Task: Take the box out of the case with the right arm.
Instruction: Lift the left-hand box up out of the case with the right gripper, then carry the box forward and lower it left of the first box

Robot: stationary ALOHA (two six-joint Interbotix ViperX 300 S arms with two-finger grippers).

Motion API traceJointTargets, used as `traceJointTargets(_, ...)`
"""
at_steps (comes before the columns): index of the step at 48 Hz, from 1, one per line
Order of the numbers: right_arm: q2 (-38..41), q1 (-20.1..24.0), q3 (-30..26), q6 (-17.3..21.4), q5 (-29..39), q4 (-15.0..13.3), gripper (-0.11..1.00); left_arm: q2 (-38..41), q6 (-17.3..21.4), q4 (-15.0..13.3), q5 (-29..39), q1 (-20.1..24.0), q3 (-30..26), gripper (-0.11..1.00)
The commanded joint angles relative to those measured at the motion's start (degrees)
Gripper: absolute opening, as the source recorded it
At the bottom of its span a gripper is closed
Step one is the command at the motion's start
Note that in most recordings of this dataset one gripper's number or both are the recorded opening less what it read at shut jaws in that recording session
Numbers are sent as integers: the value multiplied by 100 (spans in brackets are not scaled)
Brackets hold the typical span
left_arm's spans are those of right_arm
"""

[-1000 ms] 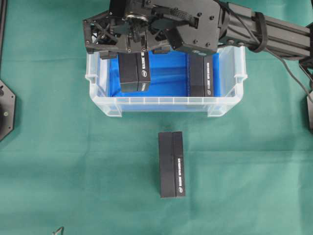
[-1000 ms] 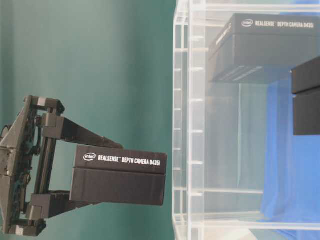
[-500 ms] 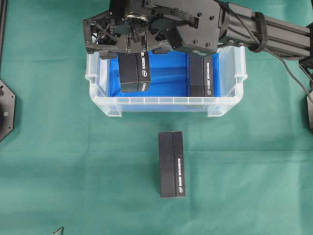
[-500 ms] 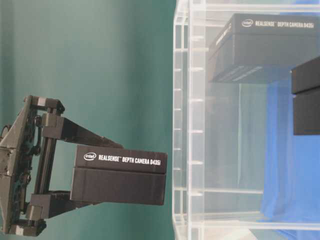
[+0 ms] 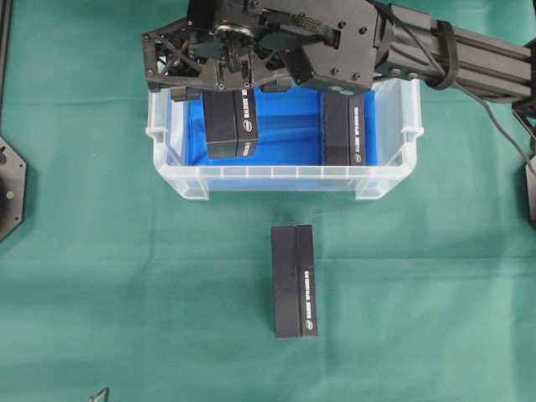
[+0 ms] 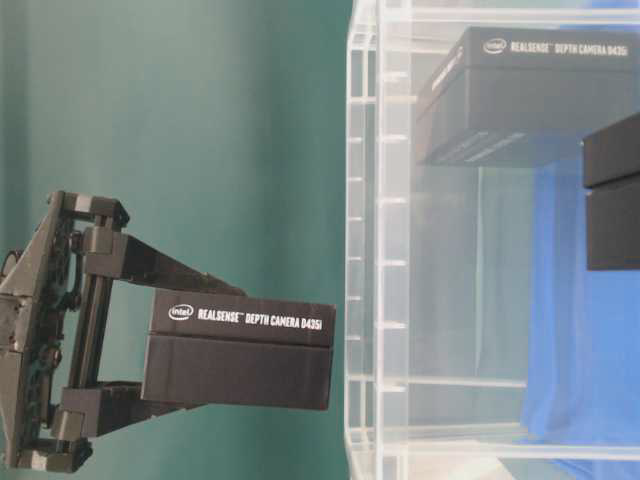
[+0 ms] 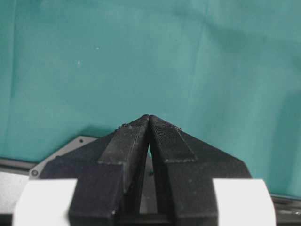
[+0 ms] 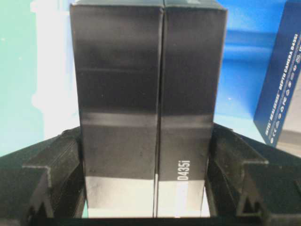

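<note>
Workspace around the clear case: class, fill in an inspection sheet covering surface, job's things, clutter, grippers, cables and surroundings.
Surface: green cloth, smooth.
Job's things: held box lifted above the case; second box inside on blue lining; third box on the cloth in front.
Clutter: nothing seen.
Grippers: right gripper shut on held box; left gripper shut, empty.
Cables: black cable along right arm.
Surroundings: black base plates at both edges.

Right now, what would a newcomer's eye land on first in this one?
The right gripper clamps a black RealSense box above the left half of the case. A second box stands inside at the right, on the blue cloth. A third box lies on the green table.
</note>
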Motion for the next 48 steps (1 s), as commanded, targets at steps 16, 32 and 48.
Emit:
traceJointTargets(16,-378,26,-167,9,-9,-26,68,18,0,-9,-18,18,-141,2)
traceJointTargets(32,-378,18,-167,18,-9,-35,68,18,0,0,-18,9,-149,2)
traceJointTargets(48,-369,193,-167,237,9,-26,68,18,9,0,-18,9,-149,2)
